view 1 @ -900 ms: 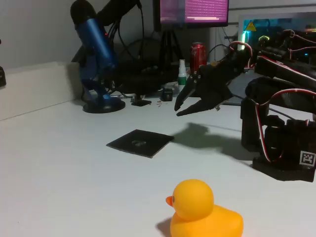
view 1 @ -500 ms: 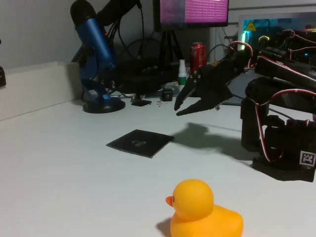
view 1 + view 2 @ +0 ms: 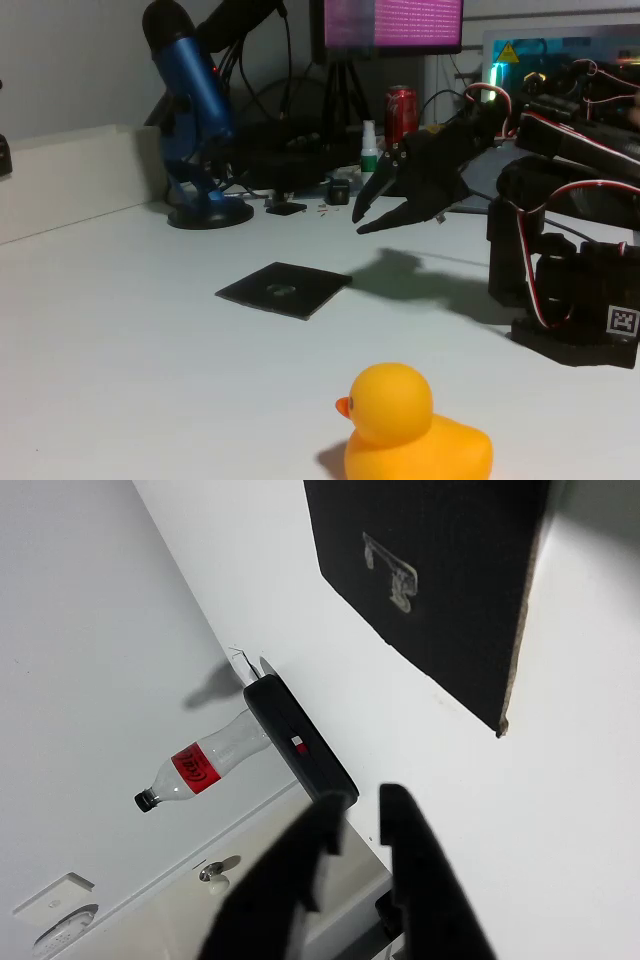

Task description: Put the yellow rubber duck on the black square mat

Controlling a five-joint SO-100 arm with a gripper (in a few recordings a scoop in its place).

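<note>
- Fixed view: one duck (image 3: 412, 428) is sitting at the bottom centre of the frame on the white table (image 3: 120, 340), its beak pointing left and its base cut off by the lower edge.
- One black mat (image 3: 284, 289) is lying flat at mid-frame, well apart from the duck, with a faint pale mark at its centre.
- One gripper (image 3: 366, 215) is hanging in the air right of centre, above and to the right of the mat; its two fingers are spread a little and holding nothing.
- One blue microphone (image 3: 195, 120) is standing at upper left; one red can (image 3: 401, 110) and a small bottle (image 3: 369, 150) are showing among dim clutter at the back, hard to make out.
- Wrist view: the mat (image 3: 440, 580) is filling the upper right corner, cut off by the frame.
- The gripper (image 3: 355, 825) at the bottom is showing two dark fingers with a narrow gap and nothing between them.
- One plastic bottle (image 3: 205, 765) with a red label is standing at left, beside a black bar-shaped object (image 3: 300, 745) I cannot identify.
</note>
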